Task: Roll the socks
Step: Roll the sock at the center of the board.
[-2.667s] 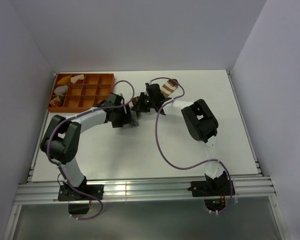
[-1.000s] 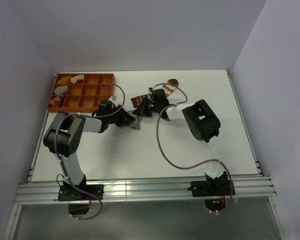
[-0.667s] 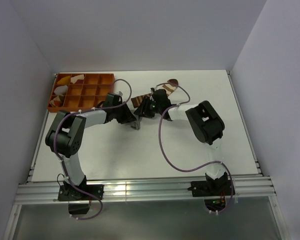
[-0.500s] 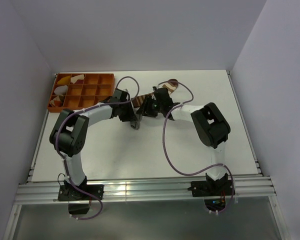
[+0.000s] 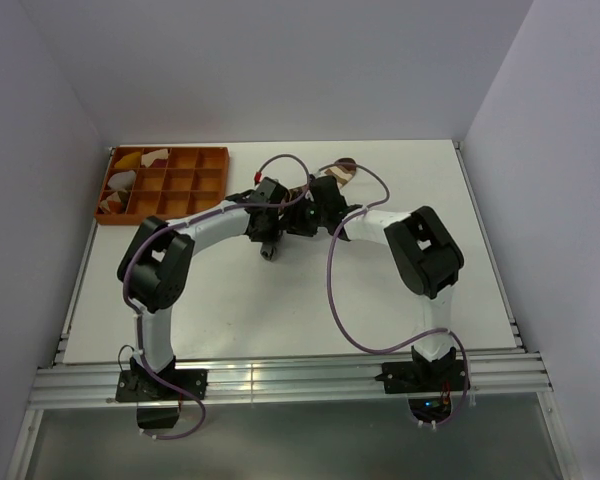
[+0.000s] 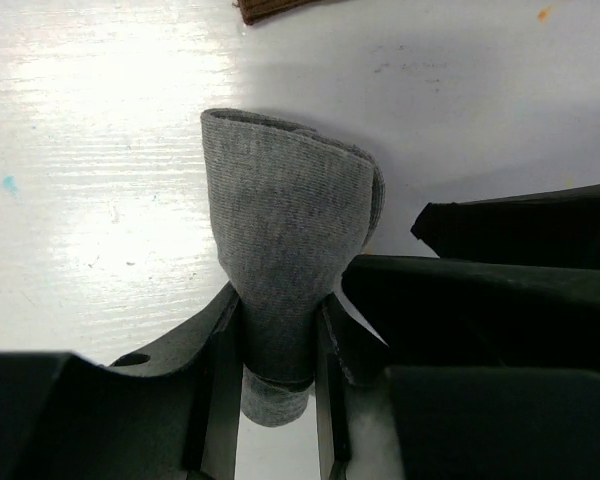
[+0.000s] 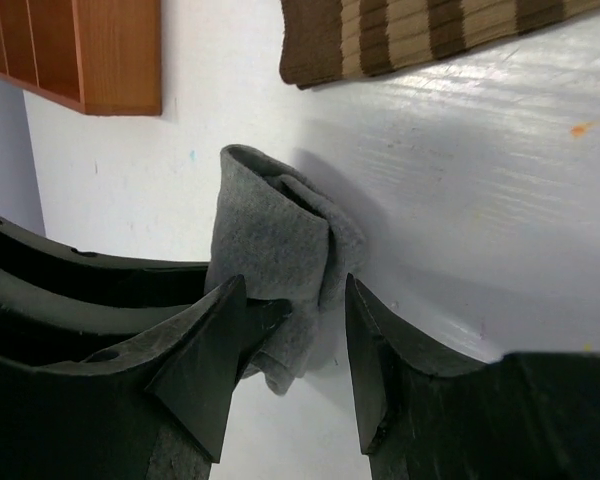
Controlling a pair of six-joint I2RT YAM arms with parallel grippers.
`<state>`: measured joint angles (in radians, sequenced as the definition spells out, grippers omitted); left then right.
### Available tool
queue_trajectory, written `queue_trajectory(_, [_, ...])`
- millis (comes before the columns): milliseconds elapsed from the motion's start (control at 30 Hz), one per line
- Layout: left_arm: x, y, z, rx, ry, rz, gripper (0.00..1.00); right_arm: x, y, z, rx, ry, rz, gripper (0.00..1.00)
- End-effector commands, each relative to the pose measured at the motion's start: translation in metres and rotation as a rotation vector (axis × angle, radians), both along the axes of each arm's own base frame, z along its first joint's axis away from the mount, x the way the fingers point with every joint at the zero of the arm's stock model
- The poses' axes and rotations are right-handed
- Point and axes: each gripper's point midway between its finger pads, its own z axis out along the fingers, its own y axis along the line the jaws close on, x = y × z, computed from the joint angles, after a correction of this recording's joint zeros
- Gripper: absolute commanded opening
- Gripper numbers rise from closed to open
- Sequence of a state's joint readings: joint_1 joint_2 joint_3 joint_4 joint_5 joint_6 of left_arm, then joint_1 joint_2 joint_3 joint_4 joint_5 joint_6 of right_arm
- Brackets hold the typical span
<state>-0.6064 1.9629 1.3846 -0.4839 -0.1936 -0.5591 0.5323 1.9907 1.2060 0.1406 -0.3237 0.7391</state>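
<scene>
Left claw (image 6: 280,318) pinching folded grey fabric sock (image 6: 290,210). Right claw (image 7: 295,295) spread, same sock between fingers. Brown striped fabric sock (image 7: 420,35) at 12 o'clock, apart, flat on white bench (image 7: 460,200).

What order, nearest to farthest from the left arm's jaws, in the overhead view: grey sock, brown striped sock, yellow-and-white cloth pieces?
1. Plain grey fabric sock: clamped in the left jaws.
2. Brown white-striped fabric sock: behind, to the right.
3. Yellow and white cloth pieces: far back-left corner.
</scene>
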Motion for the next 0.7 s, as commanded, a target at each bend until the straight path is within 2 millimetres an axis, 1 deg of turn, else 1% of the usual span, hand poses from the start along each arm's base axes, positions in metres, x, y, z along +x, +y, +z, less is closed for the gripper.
queue_trajectory(0, [-0.02,0.023,-0.019,0.15,0.071,-0.031,0.0,0.01,0.014,0.019,0.07,-0.036,0.028,0.52])
queue_trajectory(33, [-0.021,0.02,-0.018,0.152,0.066,-0.042,0.0,0.01,0.018,0.022,0.09,-0.045,0.042,0.52])
queue_trajectory(167, [-0.022,0.014,-0.019,0.156,0.064,-0.066,0.0,0.007,0.024,0.02,0.125,-0.034,0.06,0.52])
queue_trajectory(333, [-0.022,0.006,-0.018,0.146,0.057,-0.085,0.0,0.005,0.033,0.024,0.181,-0.029,0.095,0.52])
queue_trajectory(367, [-0.021,0.005,-0.018,0.145,0.054,-0.084,0.0,0.005,0.034,0.024,0.19,-0.026,0.097,0.52])
queue_trajectory(400, [-0.02,0.004,-0.016,0.141,0.049,-0.088,0.0,0.005,0.035,0.019,0.193,-0.011,0.095,0.52])
queue_trajectory(533, [-0.02,0.004,-0.016,0.151,0.047,-0.085,0.0,0.007,0.03,0.01,0.176,-0.008,0.072,0.52])
queue_trajectory(667, [-0.021,0.007,-0.017,0.165,0.05,-0.077,0.0,0.004,0.014,0.005,0.145,-0.021,0.045,0.52])
